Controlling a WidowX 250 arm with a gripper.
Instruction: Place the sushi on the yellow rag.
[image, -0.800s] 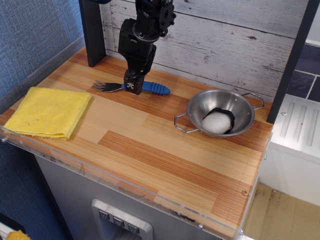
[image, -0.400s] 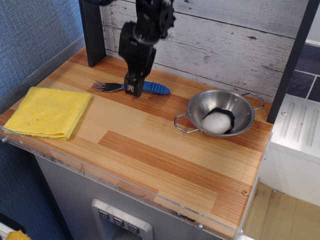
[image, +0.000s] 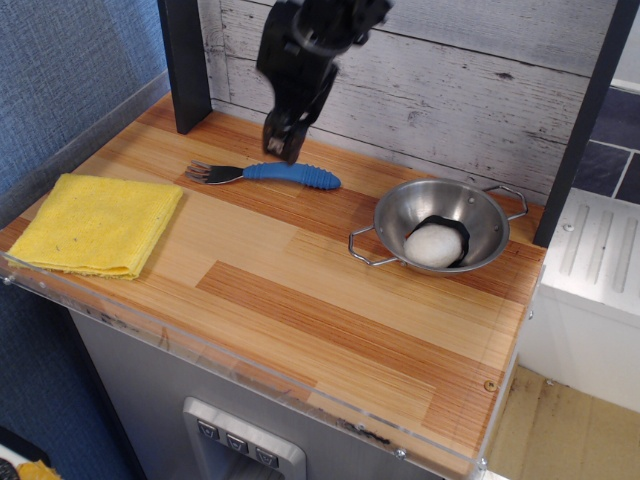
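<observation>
The sushi (image: 434, 244), a white rice ball with a black band on its far side, lies inside the steel bowl (image: 392, 217) at the right of the wooden counter. The yellow rag (image: 97, 222) lies folded flat at the left front corner. My gripper (image: 284, 143) hangs in the air at the back, above the blue-handled fork (image: 268, 174), far from the sushi and the rag. Its fingers are close together and hold nothing.
The fork lies on the counter between rag and bowl, tines to the left. A dark post (image: 183, 62) stands at the back left and a plank wall (image: 450, 80) runs along the back. A clear rim (image: 250, 370) edges the counter's front.
My gripper has risen from just above the fork's handle and shifted slightly right and back. The fork, bowl, sushi and rag have not moved.
</observation>
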